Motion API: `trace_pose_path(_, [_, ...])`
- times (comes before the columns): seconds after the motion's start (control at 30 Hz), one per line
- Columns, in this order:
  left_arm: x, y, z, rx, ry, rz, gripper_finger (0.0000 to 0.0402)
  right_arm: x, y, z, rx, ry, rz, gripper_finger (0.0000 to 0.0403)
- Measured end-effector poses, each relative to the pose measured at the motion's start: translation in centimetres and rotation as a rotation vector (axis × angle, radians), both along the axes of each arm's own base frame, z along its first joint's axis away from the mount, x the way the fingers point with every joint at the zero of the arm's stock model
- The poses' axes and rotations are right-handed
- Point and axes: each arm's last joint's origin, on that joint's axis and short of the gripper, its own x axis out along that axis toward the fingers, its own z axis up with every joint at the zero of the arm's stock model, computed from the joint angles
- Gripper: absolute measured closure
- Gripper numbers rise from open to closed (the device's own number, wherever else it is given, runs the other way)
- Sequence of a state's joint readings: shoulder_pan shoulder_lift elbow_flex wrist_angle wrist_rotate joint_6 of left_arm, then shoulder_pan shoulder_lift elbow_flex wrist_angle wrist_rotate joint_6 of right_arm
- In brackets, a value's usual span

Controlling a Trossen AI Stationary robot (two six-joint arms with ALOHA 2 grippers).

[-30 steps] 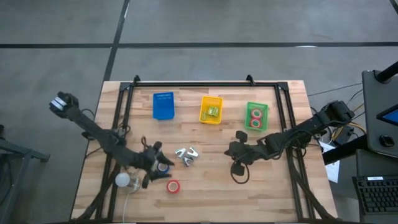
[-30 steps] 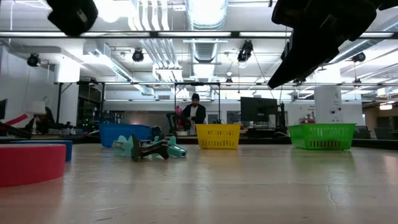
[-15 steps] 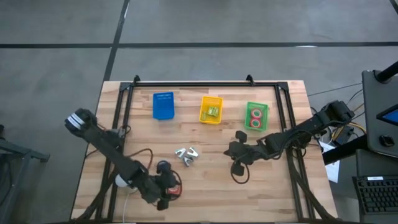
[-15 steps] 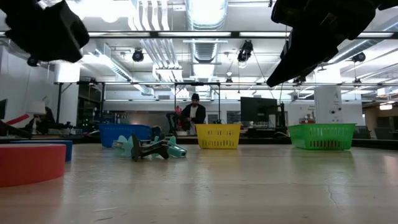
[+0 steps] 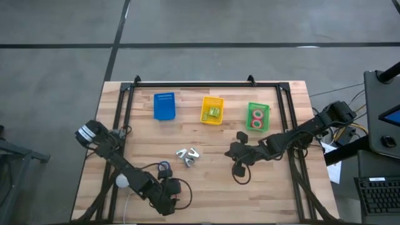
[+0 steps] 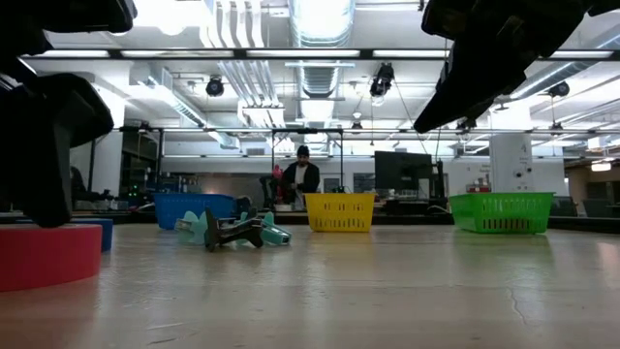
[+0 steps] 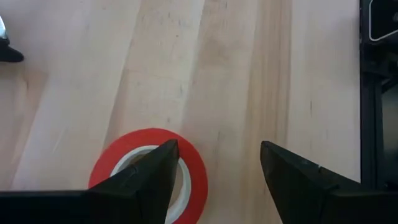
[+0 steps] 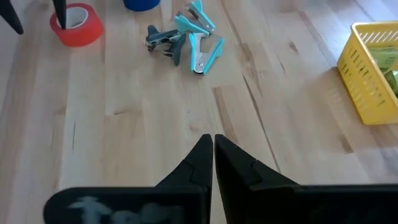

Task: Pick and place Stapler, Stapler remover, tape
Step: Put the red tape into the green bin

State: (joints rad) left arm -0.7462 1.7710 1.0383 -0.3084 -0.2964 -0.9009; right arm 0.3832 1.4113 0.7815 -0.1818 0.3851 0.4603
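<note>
While looking down on the surface (image 5: 212,197), found the left arm stretched to the near-left part and the right arm waiting over open wood at centre-right. Noted three bins along the far side: blue bin (image 5: 164,115), yellow bin (image 5: 204,109) and green bin (image 5: 250,107), with two red rolls lying in the green.

Saw the left gripper (image 7: 217,149) empty, its fingers spread wide, directly above the red tape (image 7: 149,137), which lay flat on the wood. Caught one finger overlapping the ring's core and the other over bare wood beside it. Judged that off-centre: called for a small sideways shift to straddle the roll before descending. Found no long axis to heed on a round ring.

Saw the right gripper (image 8: 212,142) pressed together, empty, well apart from that roll, so judged the left arm far nearer. Noted the blue tape (image 5: 164,167) just beyond the left gripper and the stapler removers (image 5: 187,155) near centre.
</note>
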Motion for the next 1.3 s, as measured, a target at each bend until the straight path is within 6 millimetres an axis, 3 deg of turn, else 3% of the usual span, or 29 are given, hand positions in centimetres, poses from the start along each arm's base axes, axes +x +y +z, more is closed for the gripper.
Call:
trace_pose_path(0.37, [-1.0, 0.9, 2.5, -0.037, -0.02, 0.039, 0.0166, 0.1, 0.0, 0.1, -0.006, -0.009, 0.003, 0.039])
trace_pose_path(0.8, [-0.2, 0.1, -0.9, -0.014, 0.057, 0.047, 0.0173, 0.1, 0.0, 0.0, -0.008, -0.01, 0.0, 0.039])
trace_pose_path(0.97, [-0.1, 0.2, -1.1, 0.02, 0.033, 0.09, 0.0226, 0.1, 0.0, 0.1, -0.001, -0.018, -0.007, 0.039])
trace_pose_path(1.23, [0.4, 0.9, -1.0, 0.07, -0.005, 0.107, 0.036, 0.3, 0.0, 0.2, 0.029, -0.043, -0.026, 0.039])
trace_pose_path(1.3, [0.7, 1.1, -1.0, 0.098, -0.031, 0.101, 0.0364, 0.3, 0.0, 0.2, 0.071, -0.044, -0.042, 0.039])
